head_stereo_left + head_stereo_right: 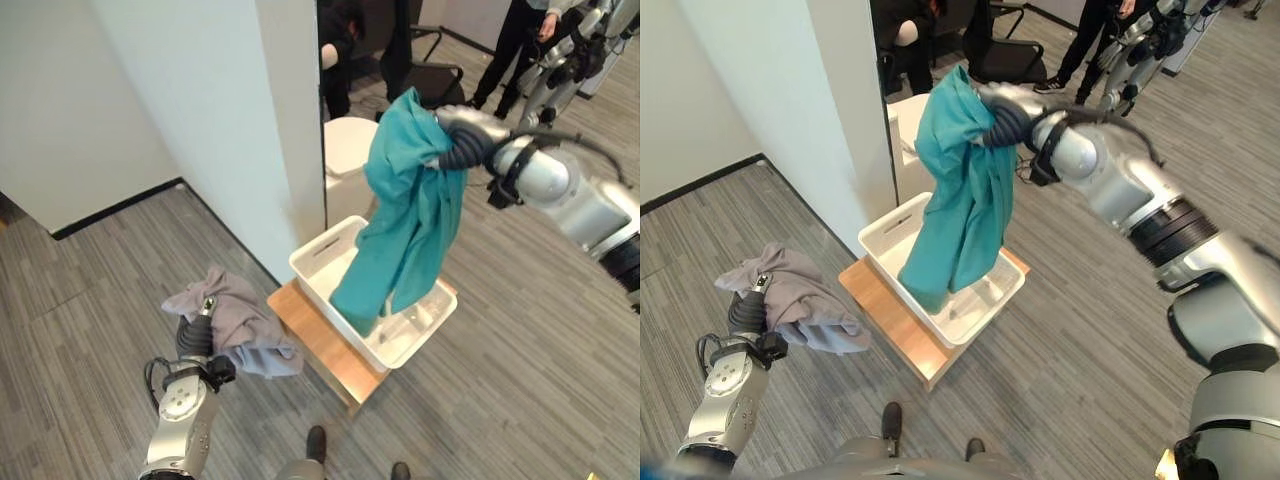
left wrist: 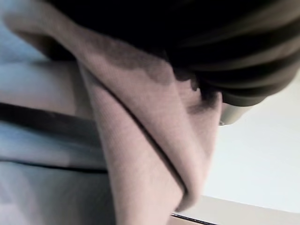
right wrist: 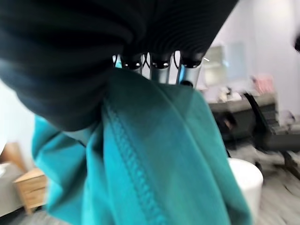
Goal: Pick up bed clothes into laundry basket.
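Observation:
A teal cloth point(image 1: 405, 220) hangs from my right hand point(image 1: 458, 135), whose fingers point(image 3: 161, 65) are curled shut on its top edge. The cloth's lower end dips into the white laundry basket point(image 1: 312, 262), which stands on a low wooden table point(image 1: 315, 345). At the lower left, my left hand point(image 1: 198, 325) is raised and shut on a grey-mauve cloth point(image 1: 240, 320). That cloth drapes over and past the hand, up close as folds of grey-mauve cloth point(image 2: 140, 154) in the left wrist view.
A white wall corner point(image 1: 270, 130) rises just behind the basket. A round white stool point(image 1: 345, 145) stands beyond it. Several people and another robot point(image 1: 560, 60) are at the back right, near a black chair point(image 1: 435, 75). Grey wood-look floor surrounds the table.

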Controlling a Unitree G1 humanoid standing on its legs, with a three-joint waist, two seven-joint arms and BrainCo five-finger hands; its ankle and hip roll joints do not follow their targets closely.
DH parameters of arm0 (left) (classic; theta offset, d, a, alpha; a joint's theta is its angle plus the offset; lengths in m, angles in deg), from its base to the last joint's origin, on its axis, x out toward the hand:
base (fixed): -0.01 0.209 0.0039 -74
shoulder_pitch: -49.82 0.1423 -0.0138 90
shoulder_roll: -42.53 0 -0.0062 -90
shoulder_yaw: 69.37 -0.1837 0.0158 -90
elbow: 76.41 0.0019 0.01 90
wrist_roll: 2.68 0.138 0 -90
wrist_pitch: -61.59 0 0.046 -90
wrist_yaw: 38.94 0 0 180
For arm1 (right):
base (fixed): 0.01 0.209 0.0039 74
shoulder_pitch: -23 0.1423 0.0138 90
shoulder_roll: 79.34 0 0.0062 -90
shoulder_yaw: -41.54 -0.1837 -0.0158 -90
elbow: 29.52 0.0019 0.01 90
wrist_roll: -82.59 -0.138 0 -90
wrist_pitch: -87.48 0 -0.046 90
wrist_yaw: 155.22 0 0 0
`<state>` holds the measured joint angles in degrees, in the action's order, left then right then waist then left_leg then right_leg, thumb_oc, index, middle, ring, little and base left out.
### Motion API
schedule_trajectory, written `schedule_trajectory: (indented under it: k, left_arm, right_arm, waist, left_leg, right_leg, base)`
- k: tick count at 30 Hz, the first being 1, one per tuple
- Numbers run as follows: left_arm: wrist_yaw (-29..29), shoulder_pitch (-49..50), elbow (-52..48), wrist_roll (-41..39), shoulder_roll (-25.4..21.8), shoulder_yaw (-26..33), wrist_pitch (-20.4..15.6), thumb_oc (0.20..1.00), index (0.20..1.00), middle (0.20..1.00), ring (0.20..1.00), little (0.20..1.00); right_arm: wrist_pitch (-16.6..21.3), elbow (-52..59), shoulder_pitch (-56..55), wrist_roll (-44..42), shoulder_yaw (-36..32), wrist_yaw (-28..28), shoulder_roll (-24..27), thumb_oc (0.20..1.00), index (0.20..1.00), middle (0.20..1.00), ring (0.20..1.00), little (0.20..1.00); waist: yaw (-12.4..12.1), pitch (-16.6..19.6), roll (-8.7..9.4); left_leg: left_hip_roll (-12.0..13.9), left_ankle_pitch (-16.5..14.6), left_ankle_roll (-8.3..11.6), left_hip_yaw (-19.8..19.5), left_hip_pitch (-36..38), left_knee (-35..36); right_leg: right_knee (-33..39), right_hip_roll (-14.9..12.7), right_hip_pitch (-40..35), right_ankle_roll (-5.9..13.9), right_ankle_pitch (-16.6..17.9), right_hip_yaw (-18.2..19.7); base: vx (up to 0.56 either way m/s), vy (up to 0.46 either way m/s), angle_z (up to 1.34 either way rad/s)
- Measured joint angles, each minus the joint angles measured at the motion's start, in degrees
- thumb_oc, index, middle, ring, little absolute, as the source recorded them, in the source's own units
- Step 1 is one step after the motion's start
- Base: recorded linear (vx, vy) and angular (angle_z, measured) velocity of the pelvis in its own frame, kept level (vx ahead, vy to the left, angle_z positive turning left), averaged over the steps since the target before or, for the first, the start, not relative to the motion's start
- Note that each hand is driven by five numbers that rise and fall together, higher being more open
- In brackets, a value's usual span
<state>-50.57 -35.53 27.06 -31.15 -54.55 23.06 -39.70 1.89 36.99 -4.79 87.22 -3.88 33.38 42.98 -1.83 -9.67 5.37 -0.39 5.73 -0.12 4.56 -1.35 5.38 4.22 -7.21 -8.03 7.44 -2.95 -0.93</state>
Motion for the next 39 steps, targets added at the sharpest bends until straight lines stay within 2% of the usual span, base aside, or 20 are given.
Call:
schedule_trajectory:
  k: [2, 3, 6, 8, 12, 16, 24, 30, 39]
  left_arm:
    - [0.0, 0.3, -0.1, 0.0, 0.1, 0.0, 0.0, 0.2, 0.2, 0.2, 0.2, 0.2]
    - [0.1, 0.2, -0.1, 0.0, 0.1, -0.1, 0.0, 0.2, 0.2, 0.2, 0.2, 0.2]
    - [0.3, -0.1, -0.1, 0.0, 0.1, -0.4, 0.0, 0.2, 0.2, 0.2, 0.2, 0.2]
    - [0.3, -0.6, -0.1, 0.1, 0.0, -0.4, 0.0, 0.2, 0.2, 0.2, 0.2, 0.2]
    - [0.4, -1.7, -0.3, 0.1, 0.1, -0.6, 0.0, 0.2, 0.2, 0.2, 0.2, 0.2]
    - [0.4, -3.0, -0.4, 0.1, 0.2, -2.6, 0.0, 0.2, 0.2, 0.2, 0.2, 0.2]
    - [-0.7, -2.5, -0.4, 0.1, 0.4, -2.5, 0.0, 0.2, 0.2, 0.2, 0.2, 0.2]
    - [-0.7, -2.3, -0.3, 0.1, 0.4, -2.4, 0.0, 0.2, 0.2, 0.2, 0.2, 0.2]
    - [-0.6, -2.0, -0.1, 0.1, 0.4, -2.1, 0.0, 0.2, 0.2, 0.2, 0.2, 0.2]
  right_arm:
    - [-0.2, -4.0, -2.0, 1.8, -0.9, 0.1, -2.0, 0.2, 0.2, 0.2, 0.2, 0.2]
    - [-0.8, -9.8, -3.9, 4.8, -1.4, -0.4, -5.5, 0.2, 0.2, 0.2, 0.2, 0.2]
    - [-2.5, -17.3, -4.8, 15.2, 2.3, -0.1, -10.2, 0.2, 0.2, 0.2, 0.2, 0.2]
    - [-2.5, -18.4, -4.9, 22.8, 5.4, 0.3, -13.2, 0.2, 0.2, 0.2, 0.2, 0.2]
    - [-1.8, -16.6, -5.3, 29.3, 5.4, 0.5, -19.2, 0.2, 0.2, 0.2, 0.2, 0.2]
    - [-0.4, -9.5, -5.3, 29.2, 5.3, 0.8, -22.8, 0.2, 0.2, 0.2, 0.2, 0.2]
    - [-0.3, -7.9, -5.3, 29.1, 5.3, 1.8, -23.9, 0.2, 0.2, 0.2, 0.2, 0.2]
    - [-0.5, -15.8, -5.3, 31.2, 5.5, 1.9, -23.7, 0.2, 0.2, 0.2, 0.2, 0.2]
    - [-1.1, -23.7, -5.4, 38.2, 5.7, 0.5, -19.8, 0.2, 0.2, 0.2, 0.2, 0.2]
  waist:
    - [-0.1, -0.3, -0.43]
    - [-0.4, -0.4, -0.6]
    - [-0.8, -1.1, -1.77]
    - [-1.2, -1.4, -2.76]
    - [-2.0, -1.5, -3.43]
    - [-3.2, -1.5, -3.44]
    - [-4.0, -1.5, -3.38]
    - [-4.7, -1.4, -3.24]
    - [-4.4, -1.3, -3.04]
  left_leg:
    - [0.0, 0.1, -0.15, 0.0, -0.2, 0.0]
    - [0.0, 0.1, -0.17, 0.0, -0.3, 0.0]
    - [0.0, 0.3, -0.15, 0.0, -0.6, 0.0]
    - [0.0, 0.3, -0.15, 0.0, -0.6, 0.0]
    - [0.0, 0.4, -0.09, -0.3, -0.7, 0.0]
    - [0.0, 0.4, -0.02, -0.8, -0.8, 0.0]
    - [-0.4, 0.6, -0.04, -1.9, -1.5, 0.0]
    - [-0.3, 0.7, 0.03, -2.3, -1.5, 0.0]
    - [-0.4, 0.8, -0.2, -2.1, -1.4, 0.0]
  right_leg:
    - [-0.1, -0.1, 0.3, 0.0, 0.0, 0.0]
    - [-0.1, -0.1, 0.3, 0.0, 0.0, 0.0]
    - [0.0, -0.1, 0.7, 0.0, 0.0, 0.0]
    - [0.2, 0.1, 0.6, 0.0, 0.0, 0.0]
    - [0.7, 0.2, 0.2, -0.01, 0.0, -0.4]
    - [1.0, 0.3, -0.1, -0.02, 0.0, -1.1]
    - [0.7, 0.1, 0.0, -0.02, 0.0, -2.1]
    - [0.6, 0.2, -0.1, -0.01, 0.0, -2.4]
    - [0.5, 0.0, 0.0, -0.01, 0.0, -2.2]
  base:
    - [0.0, 0.0, 0.0]
    - [0.0, 0.0, 0.0]
    - [0.0, 0.0, 0.0]
    - [0.0, 0.0, 0.0]
    - [0.01, -0.002, 0.03]
    - [-0.01, 0.0, 0.1]
    - [0.01, -0.001, 0.08]
    - [0.01, -0.001, 0.01]
    - [0.0, 0.0, 0.0]
